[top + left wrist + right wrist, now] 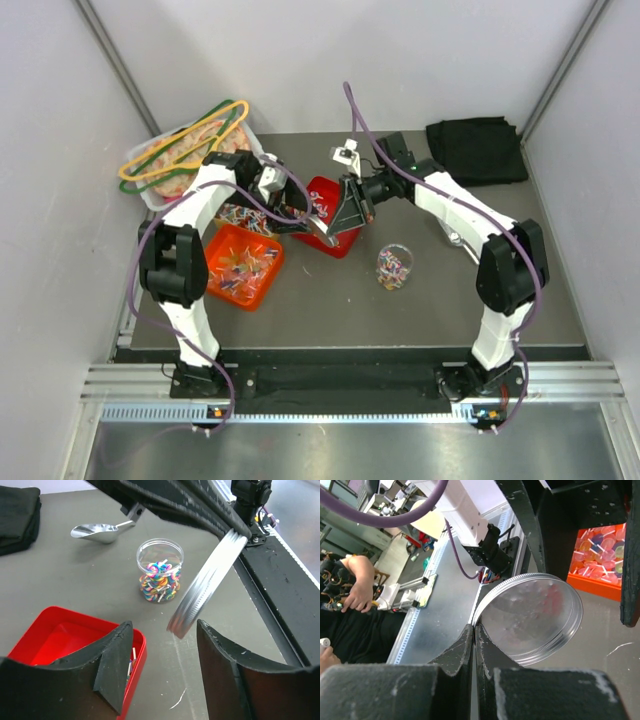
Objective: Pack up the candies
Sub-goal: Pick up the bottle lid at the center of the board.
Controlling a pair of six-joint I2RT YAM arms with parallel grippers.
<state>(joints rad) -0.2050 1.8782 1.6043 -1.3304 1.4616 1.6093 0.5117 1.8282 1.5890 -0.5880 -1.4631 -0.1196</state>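
The candies are tiny multicoloured sweets filling a clear open jar on the grey table. More candies lie in an orange tray, which also shows in the right wrist view. My right gripper is shut on the rim of a round silver lid and holds it tilted on edge above the table. My left gripper is open, its fingers on either side of the lid's lower edge without touching it. In the top view both grippers meet by the red tray.
A metal scoop lies beyond the jar. A black cloth sits at the back right. A clear bin of pink-orange items with coloured hangers stands at the back left. The red tray is below and slightly to the right of my left fingers.
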